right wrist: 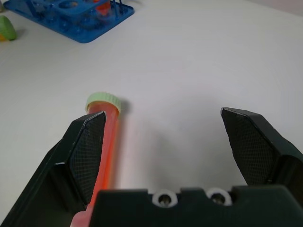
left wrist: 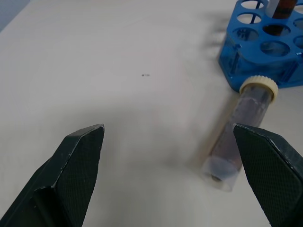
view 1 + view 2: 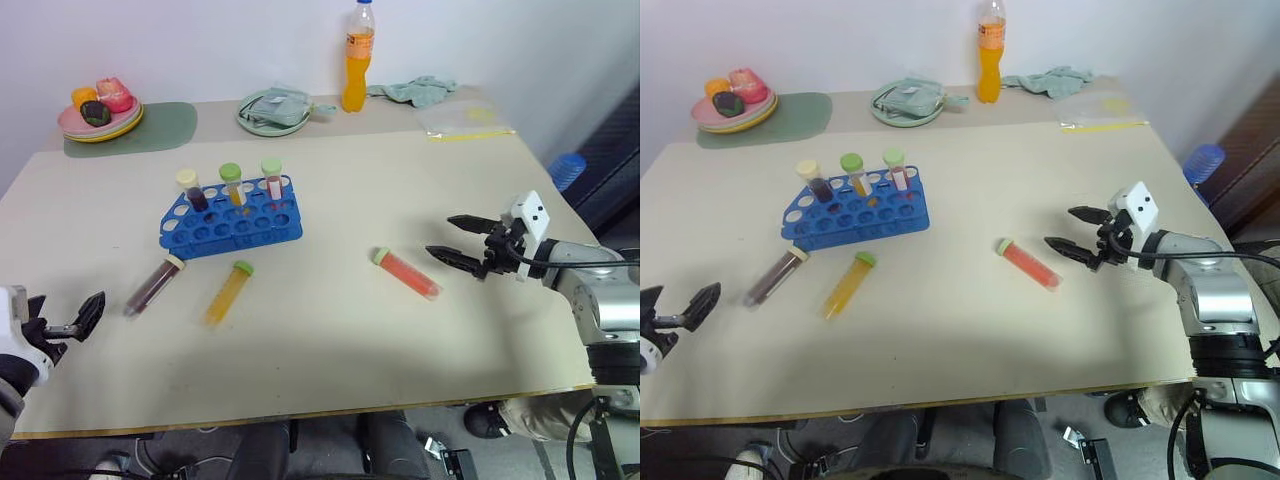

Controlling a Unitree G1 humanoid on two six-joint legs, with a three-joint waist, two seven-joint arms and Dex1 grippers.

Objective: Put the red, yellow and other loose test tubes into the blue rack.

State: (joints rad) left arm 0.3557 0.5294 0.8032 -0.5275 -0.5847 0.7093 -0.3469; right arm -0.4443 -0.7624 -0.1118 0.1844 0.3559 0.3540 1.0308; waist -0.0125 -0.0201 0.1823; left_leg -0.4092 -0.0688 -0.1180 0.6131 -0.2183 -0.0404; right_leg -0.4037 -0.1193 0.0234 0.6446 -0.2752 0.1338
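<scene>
Blue rack [image 3: 231, 216] on beige table [image 3: 330, 330], left of centre, set slightly askew. Three capped tubes upright in its back row: cream-capped dark tube [image 3: 190, 188], green-capped yellow tube [image 3: 232, 183], pale-green-capped tube [image 3: 272, 177] with reddish contents.

Three loose tubes lying flat on table:
- dark purple tube [image 3: 155, 285], cream cap pointing toward rack, just in front of rack's left corner; cap close to rack's edge in left wrist view, contact not clear.
- yellow tube [image 3: 229, 293], green cap toward rack, just right of purple one, apart from it.
- red tube [image 3: 405, 272], green cap at its left end, well right of rack, lying at a slant.

Right gripper [image 3: 455, 240] low over table at right, fingers spread wide, nothing held; tips just beside far end of red tube. In right wrist view, tube lies along one finger, mostly outside the gap.

Left gripper [image 3: 70, 322] near table's front left edge, also wide apart and empty, aimed toward purple tube, clear of it.

Along far edge: stacked plates with toy food [image 3: 100, 110] on green mat [image 3: 150, 127], green plate with cloth [image 3: 274, 110], orange drink bottle [image 3: 358, 58], crumpled rag [image 3: 412, 91], clear bag [image 3: 465, 122].
</scene>
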